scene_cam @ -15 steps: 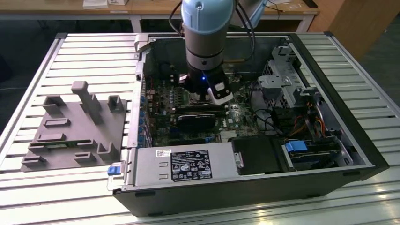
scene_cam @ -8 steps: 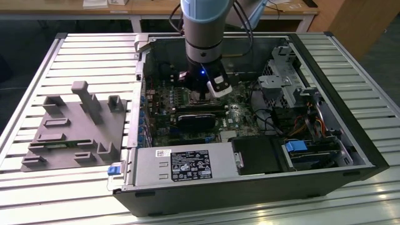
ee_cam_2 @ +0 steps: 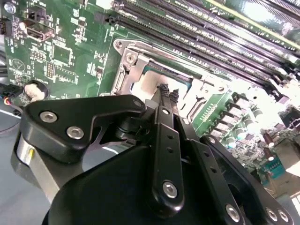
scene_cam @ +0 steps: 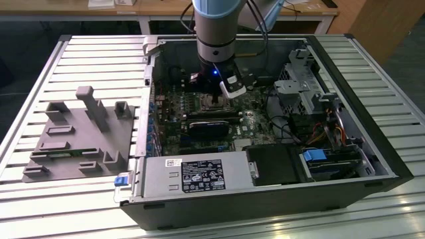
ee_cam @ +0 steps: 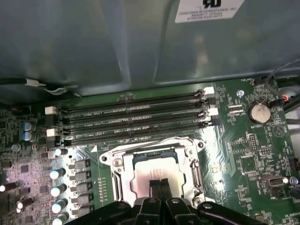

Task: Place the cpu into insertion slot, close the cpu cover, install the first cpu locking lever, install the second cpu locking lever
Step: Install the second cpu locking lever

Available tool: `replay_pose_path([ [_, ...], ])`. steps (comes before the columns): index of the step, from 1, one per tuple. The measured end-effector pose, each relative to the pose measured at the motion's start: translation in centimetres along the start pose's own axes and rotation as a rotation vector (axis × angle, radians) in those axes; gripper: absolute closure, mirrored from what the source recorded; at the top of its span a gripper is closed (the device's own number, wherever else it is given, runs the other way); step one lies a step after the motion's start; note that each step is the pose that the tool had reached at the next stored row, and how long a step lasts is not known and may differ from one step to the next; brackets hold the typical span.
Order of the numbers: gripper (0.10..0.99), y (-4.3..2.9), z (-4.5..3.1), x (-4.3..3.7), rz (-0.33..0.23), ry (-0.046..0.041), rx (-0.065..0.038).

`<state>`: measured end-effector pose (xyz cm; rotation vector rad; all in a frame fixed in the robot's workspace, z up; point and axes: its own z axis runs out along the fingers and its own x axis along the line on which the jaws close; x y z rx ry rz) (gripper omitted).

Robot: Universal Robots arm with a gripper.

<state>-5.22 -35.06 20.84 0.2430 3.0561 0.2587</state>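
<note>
Resting on slatted table — case, desks behind.

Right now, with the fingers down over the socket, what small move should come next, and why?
Probably a short, straight lift. The gripper is shut, with its tips at or just above the metal top of the cpu. The cpu already lies seated, and the cover seems to lie flat round it. Rising first would likely keep the tips from dragging across either during any sideways travel.
</note>
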Motion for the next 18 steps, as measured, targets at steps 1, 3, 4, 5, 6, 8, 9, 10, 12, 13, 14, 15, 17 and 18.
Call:
replay_pose_path([
  [1, 0.984, 0.05, -0.16, -0.01, 0.000, 0.0000, 0.000],
  [3, 0.984, 0.15, -0.57, -0.02, 0.000, -0.0001, 0.000],
  [4, 0.984, 0.20, -0.79, -0.03, 0.000, -0.0001, 0.000],
  [5, 0.984, 0.25, -1.01, -0.04, 0.000, -0.0002, 0.000],
  [6, 0.984, 0.30, -1.22, -0.05, 0.000, -0.0004, 0.000],
  [8, 0.984, 0.37, -1.52, -0.06, 0.000, -0.0010, 0.000],
  [9, 0.984, 0.39, -1.60, -0.07, 0.000, -0.0013, 0.000],
  [10, 0.984, 0.40, -1.59, -0.07, 0.000, -0.0014, 0.000],
  [12, 0.984, 0.39, -1.59, -0.07, 0.000, -0.0014, 0.000],
  [13, 0.984, 0.39, -1.59, -0.07, 0.000, -0.0015, 0.000],
  [14, 0.984, 0.39, -1.60, -0.07, 0.000, -0.0014, 0.000],
  [15, 0.984, 0.39, -1.60, -0.07, 0.000, -0.0014, 0.000],
  [17, 0.984, 0.40, -1.60, -0.07, 0.000, -0.0014, 0.001],
  [18, 0.984, 0.39, -1.60, -0.07, 0.000, -0.0014, 0.001],
])
